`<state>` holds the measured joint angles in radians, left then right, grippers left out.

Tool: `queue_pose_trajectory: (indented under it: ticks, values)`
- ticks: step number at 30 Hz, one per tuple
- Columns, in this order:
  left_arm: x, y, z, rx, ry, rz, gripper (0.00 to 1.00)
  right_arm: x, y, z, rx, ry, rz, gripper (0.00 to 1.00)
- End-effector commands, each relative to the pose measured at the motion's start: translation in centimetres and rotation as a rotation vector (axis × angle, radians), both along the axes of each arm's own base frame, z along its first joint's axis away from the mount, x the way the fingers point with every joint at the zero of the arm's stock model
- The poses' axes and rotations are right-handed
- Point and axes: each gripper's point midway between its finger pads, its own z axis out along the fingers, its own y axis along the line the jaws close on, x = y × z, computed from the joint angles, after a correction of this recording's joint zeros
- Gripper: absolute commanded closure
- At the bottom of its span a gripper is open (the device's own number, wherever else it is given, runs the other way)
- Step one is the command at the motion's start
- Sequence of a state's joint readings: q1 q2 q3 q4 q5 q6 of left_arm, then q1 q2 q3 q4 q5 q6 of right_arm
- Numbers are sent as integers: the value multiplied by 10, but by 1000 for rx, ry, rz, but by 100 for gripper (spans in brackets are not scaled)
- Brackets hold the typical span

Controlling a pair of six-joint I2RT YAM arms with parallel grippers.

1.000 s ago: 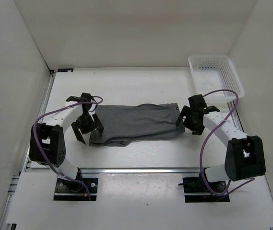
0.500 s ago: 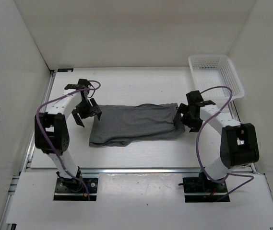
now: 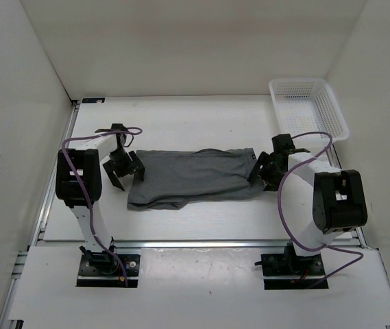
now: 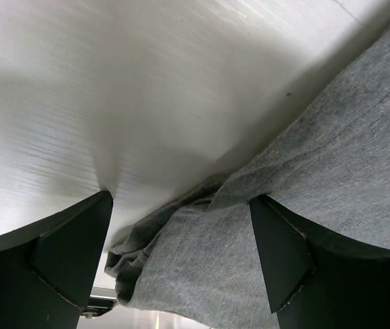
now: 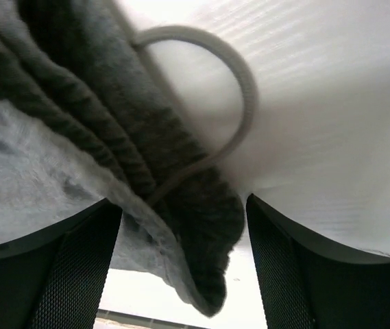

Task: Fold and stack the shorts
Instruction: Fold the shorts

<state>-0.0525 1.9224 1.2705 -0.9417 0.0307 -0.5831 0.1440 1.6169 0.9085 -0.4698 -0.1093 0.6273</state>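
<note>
Between the wide-spread fingers of the left gripper (image 4: 181,205) lies a hem corner of the plain grey soft-fabric shorts (image 3: 195,177), spread on the white table (image 3: 201,123), ungripped. The right gripper (image 5: 183,202), fingers likewise apart, straddles the waistband, its grey cord loop (image 5: 248,89) beyond the fingertips.

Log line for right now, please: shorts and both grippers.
shorts: flat on table | left gripper: open, straddling hem end | right gripper: open, straddling waistband end | lifted: nothing
</note>
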Motion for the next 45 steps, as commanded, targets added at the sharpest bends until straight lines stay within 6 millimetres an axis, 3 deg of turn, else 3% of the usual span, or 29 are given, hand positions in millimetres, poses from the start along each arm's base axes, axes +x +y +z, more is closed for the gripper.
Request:
queue_pose_trajectory:
  ticks: [1,2,4,5,6,9,14,17,23,29,33,35,39,41,42,45]
  values:
    - [1,-5,-6,-28,-19,-10,7,-10,6,-20,35,49,-5,22]
    - [1,-5,-6,-28,-19,-10,7,-10,6,-20,38,51,-14,23]
    - [-1,-5,-12,-28,-8,-10,7,-9,6,-17,39,42,-14,38]
    - [-2,-5,-14,-27,1,-10,7,-9,6,-17,39,42,-14,48]
    - [-2,-5,-14,-27,1,-10,9,-9,6,-17,39,42,-14,72]
    - [0,-10,-14,-37,-9,-21,9,-3,4,-12,28,20,-18,99]
    - [-1,-22,-17,-49,2,-42,9,-3,-16,1,-90,19,-23,99]
    - [0,-33,-16,-50,-6,-76,9,8,-29,22,-162,-44,-25,99]
    - [11,-59,-16,-50,-21,-118,9,31,-31,71,-311,-158,26,99]
    - [14,-94,-15,-78,-32,-170,10,49,2,120,-360,-283,95,99]
    - [10,-108,-18,-88,-18,-181,10,49,40,139,-410,-331,190,99]
    - [14,-109,-16,-90,-28,-182,10,55,58,153,-419,-375,217,99]
    - [14,-109,-16,-90,-28,-182,12,51,115,171,-427,-444,349,99]
    - [12,-104,-9,-68,-32,-181,12,46,138,168,-464,-446,413,99]
    - [11,-102,-7,-56,-33,-180,12,48,149,176,-448,-472,421,99]
    - [12,-87,9,21,-67,-176,12,43,164,167,-451,-455,452,99]
